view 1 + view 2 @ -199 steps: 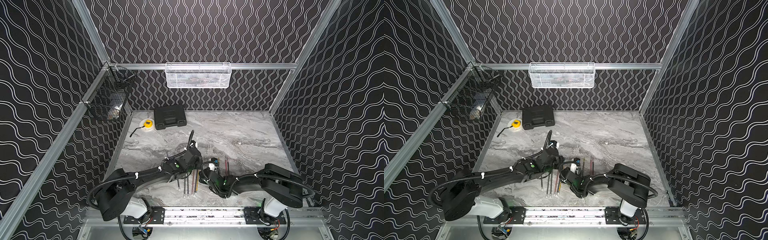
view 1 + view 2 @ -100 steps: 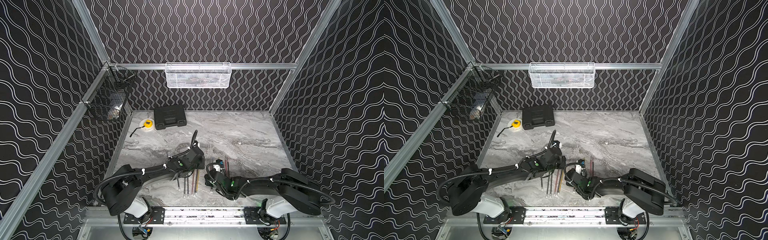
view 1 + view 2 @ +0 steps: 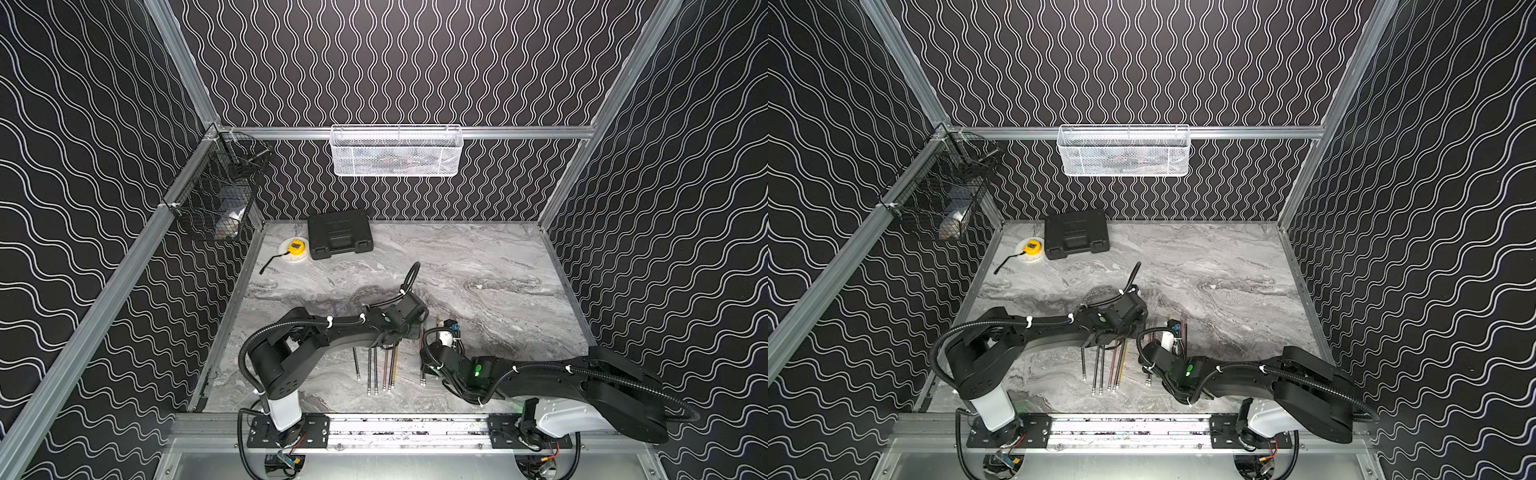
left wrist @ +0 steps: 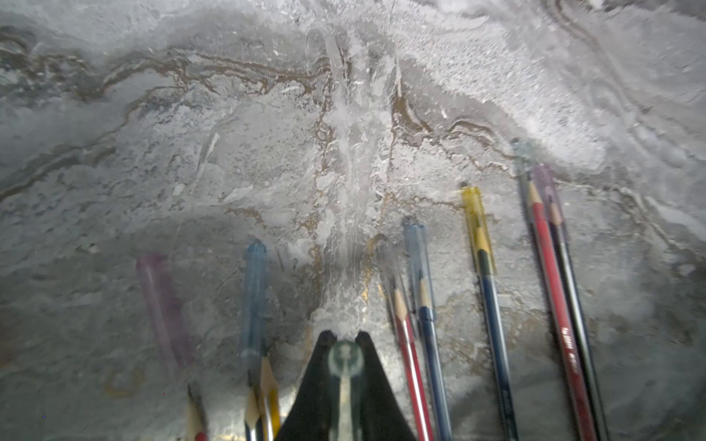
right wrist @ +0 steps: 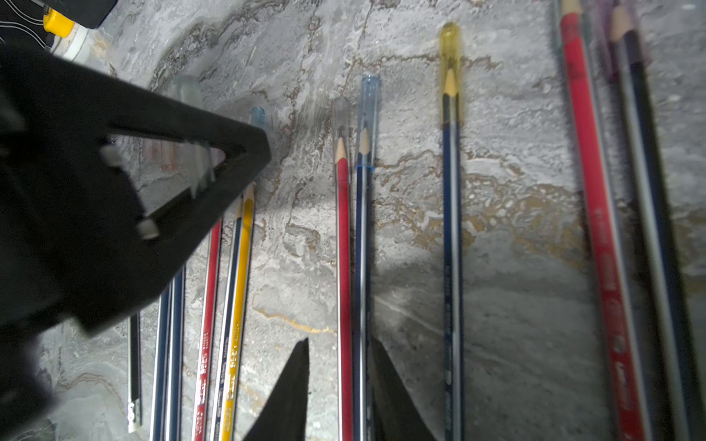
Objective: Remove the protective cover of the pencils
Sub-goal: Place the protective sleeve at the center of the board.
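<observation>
The right gripper (image 5: 339, 341) has its jaws a little apart, astride a red pencil (image 5: 344, 248) and a blue pencil (image 5: 361, 248); closing could pinch both. Ahead and to one side, the left gripper (image 4: 345, 334) is clamped on what looks like a clear cap (image 4: 345, 362). The pencils (image 3: 376, 370) lie under both. Only the wrist views show caps (image 5: 370, 114); in both top views the left arm (image 3: 332, 332) mostly hides them

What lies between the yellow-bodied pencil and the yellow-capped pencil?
In the right wrist view, two pencils side by side: a red pencil with a clear cap and a dark blue pencil with a blue cap.
</observation>
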Controlling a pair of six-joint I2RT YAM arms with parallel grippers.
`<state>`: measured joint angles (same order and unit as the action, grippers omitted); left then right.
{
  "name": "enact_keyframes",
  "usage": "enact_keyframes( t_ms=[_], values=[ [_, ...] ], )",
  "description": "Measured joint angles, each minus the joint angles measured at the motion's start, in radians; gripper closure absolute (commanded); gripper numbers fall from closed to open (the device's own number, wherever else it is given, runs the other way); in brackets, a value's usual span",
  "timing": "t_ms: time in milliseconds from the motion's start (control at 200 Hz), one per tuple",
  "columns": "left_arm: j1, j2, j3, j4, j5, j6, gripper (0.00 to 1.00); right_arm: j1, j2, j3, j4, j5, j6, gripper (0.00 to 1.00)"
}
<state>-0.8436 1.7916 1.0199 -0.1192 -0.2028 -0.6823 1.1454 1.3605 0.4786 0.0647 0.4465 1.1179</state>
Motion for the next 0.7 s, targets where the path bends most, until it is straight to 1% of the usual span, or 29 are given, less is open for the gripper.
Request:
enact_keyframes(
  t_ms=[220, 415, 636, 701],
  values=[
    [0.003, 0.067, 0.044, -0.065, -0.050, 0.004, 0.91, -0.001, 0.015, 0.002, -0.001, 0.000, 0.000, 0.72],
    [0.021, 0.076, 0.047, -0.077, -0.070, 0.005, 0.86, -0.001, 0.014, 0.002, -0.001, 0.000, 0.000, 0.71],
    [0.023, 0.085, 0.056, -0.074, -0.082, 0.012, 0.71, -0.001, 0.014, 0.002, -0.001, 0.000, 0.000, 0.71],
    [0.023, 0.087, 0.060, -0.077, -0.085, 0.013, 0.70, -0.001, 0.014, 0.002, -0.001, 0.000, 0.000, 0.71]
  ],
)
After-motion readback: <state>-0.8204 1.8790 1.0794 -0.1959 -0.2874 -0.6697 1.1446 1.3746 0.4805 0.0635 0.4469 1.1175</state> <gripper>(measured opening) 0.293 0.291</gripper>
